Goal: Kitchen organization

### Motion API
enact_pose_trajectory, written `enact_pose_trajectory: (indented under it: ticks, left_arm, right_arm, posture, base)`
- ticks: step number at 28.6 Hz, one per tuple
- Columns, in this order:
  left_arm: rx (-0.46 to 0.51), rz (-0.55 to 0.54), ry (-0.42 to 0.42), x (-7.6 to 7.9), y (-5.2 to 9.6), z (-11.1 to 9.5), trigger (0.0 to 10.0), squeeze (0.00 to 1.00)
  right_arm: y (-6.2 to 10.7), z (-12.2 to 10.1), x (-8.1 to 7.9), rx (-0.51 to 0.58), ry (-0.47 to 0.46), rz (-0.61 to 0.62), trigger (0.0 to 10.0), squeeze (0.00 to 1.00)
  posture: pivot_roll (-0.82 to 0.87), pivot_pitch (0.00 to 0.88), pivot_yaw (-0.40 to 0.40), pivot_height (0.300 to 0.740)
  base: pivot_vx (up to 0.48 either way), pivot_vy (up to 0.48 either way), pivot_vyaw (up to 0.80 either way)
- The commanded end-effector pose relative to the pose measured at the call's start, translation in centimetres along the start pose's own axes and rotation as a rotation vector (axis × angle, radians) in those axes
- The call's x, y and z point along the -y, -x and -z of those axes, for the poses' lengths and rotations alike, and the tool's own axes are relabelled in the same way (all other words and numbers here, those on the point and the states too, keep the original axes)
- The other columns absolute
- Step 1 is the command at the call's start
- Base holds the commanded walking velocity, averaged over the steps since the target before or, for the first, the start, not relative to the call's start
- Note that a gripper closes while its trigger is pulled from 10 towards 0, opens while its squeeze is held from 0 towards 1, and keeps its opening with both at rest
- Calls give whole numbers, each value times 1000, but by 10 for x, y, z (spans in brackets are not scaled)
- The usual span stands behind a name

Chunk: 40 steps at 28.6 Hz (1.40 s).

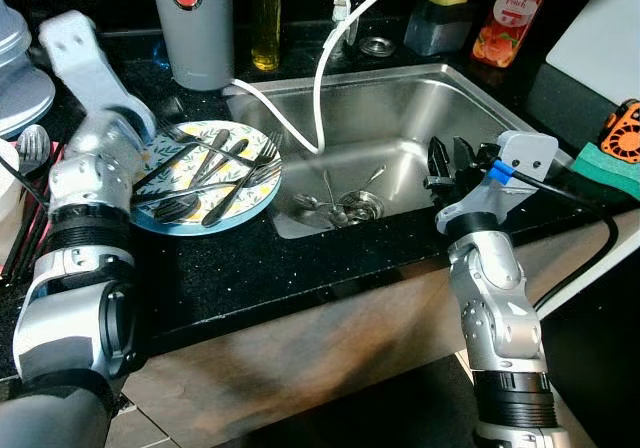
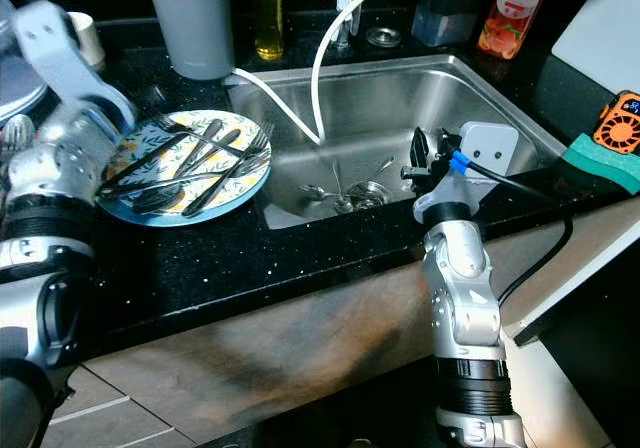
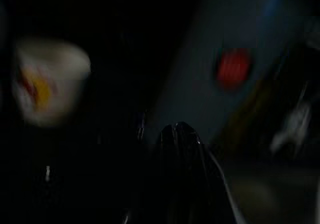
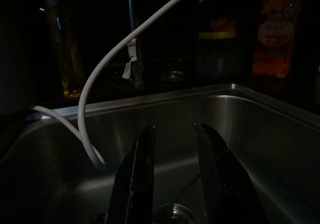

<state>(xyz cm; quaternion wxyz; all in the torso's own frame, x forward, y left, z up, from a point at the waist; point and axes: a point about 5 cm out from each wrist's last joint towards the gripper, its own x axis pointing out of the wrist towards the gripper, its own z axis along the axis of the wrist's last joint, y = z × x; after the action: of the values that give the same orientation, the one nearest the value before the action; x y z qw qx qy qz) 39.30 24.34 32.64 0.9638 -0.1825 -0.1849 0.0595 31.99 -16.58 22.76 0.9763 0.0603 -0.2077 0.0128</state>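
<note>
Right gripper (image 4: 172, 176) hangs over the sink (image 1: 420, 98), jaws apart, empty; likely step: fetching the spoons (image 1: 335, 206) at the drain. Next: lower and close on one. Left gripper's jaws: cannot tell.

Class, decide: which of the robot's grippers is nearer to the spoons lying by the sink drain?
Right. The right gripper hangs over the sink basin, just beside the spoons; the left gripper is out over the counter, beyond the plate.

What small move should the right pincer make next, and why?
Probably lower the right pincer toward the spoons by the drain. It hangs open and empty above the sink, and those spoons lie loose below it.
</note>
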Motion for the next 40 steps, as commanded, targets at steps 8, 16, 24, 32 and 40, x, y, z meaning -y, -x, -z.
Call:
enact_pose_trajectory:
  ticks: [8,16,24,32,40]
  left_arm:
    - [131,217,231,62,-9,-34,10000,0]
    - [-158,418,299,146,3,49,10000,0]
    - [-396,610,170,199,43,113,10000,875]
    - [-271,665,219,194,34,94,10000,624]
    - [-136,441,-12,124,18,67,10000,0]
  right_arm:
    - [0,-1,2,3,0,6,10000,0]
    - [1,-5,5,16,11,18,10000,0]
    - [5,-5,8,17,19,36,10000,0]
    - [4,-5,7,14,14,32,10000,0]
    - [2,-2,1,7,-1,5,10000,0]
  posture:
    - [27,87,-58,740]
    - [0,75,-47,740]
    - [-30,72,-28,740]
    - [-16,75,-37,740]
    - [13,77,-57,740]
  base:
    - [0,0,0]
    - [0,0,0]
    - [0,0,0]
    - [0,0,0]
    - [0,0,0]
